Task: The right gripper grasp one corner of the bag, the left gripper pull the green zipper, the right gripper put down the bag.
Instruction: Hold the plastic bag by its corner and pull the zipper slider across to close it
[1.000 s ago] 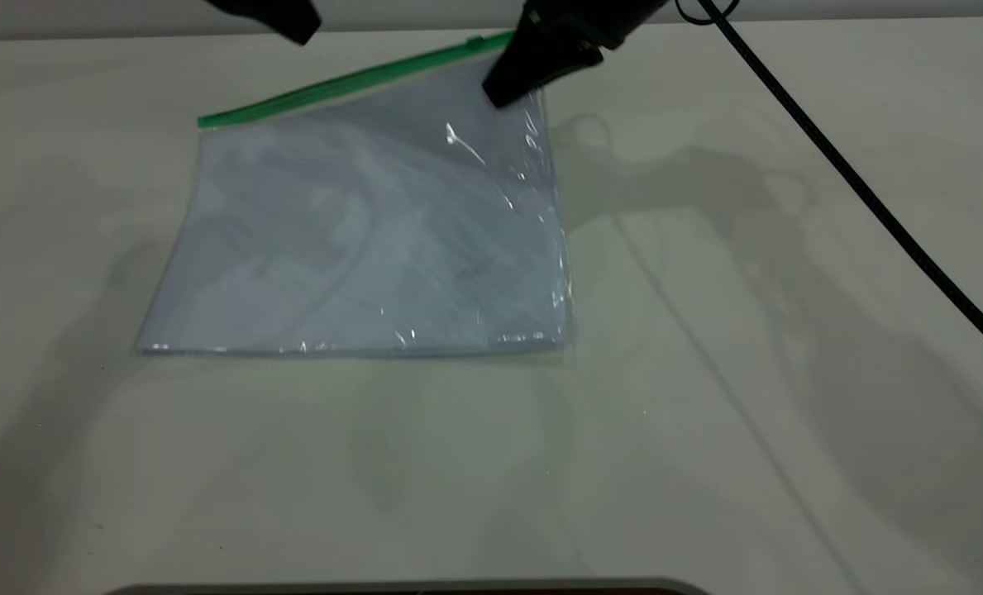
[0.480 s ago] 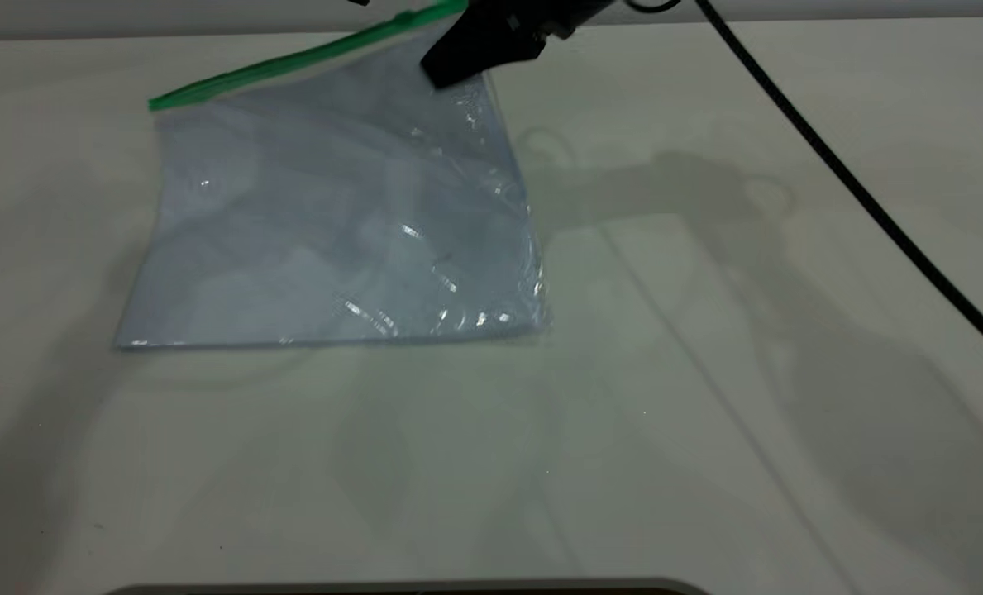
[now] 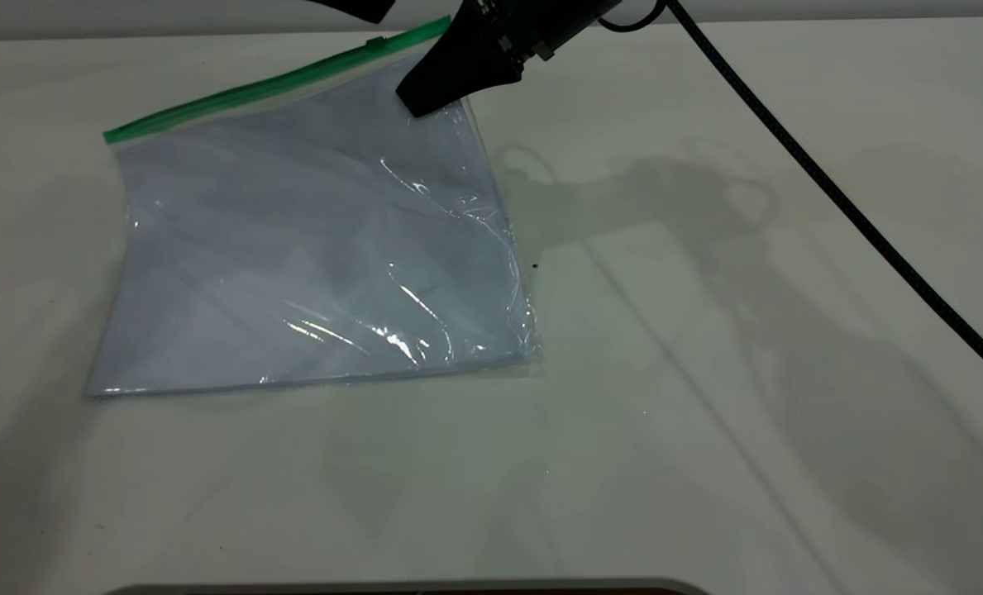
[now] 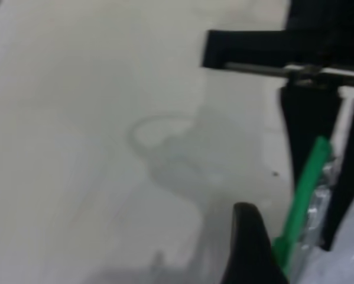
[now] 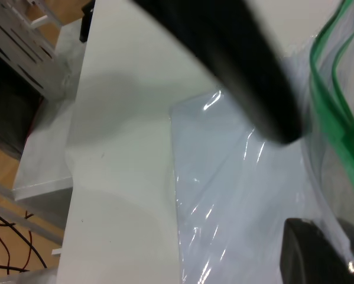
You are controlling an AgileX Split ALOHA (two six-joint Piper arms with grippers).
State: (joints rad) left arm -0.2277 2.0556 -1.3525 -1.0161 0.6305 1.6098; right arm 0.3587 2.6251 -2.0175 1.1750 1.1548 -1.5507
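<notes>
While the right hand [image 3: 425, 97] was clamped on the corner of the bag [image 3: 450, 49], the bag [image 3: 309, 256] hung tilted: that far corner was lifted off the tabletop [image 3: 706, 397] and the near long edge lay flat on it. Bag was a flat clear plastic pouch, pale bluish-white and empty, glossy creases and glare streaks toward the near right corner and along the crinkled right margin. The green zipper [image 3: 268, 83] ran along the far long edge, sloping up from the low left end to the gripped corner. A small green slider tab [image 3: 374, 43] sat on the strip near the right end, just short of the right hand.

Right wrist view: two green strip lines [image 5: 333, 100] looked parted near the held corner, so the mouth seemed partly open there; can't tell how far along.

Left hand [image 3: 350, 8] was only partly in frame at the top edge, above the zipper near the slider, apart from the strip in that view. Left wrist view showed one of its black fingers [image 4: 250, 248] just beside the green strip [image 4: 301, 201]; whether it was open or closed, cannot tell.

Black cable [image 3: 830, 190] trailed from the right arm across the right side of the tabletop.
</notes>
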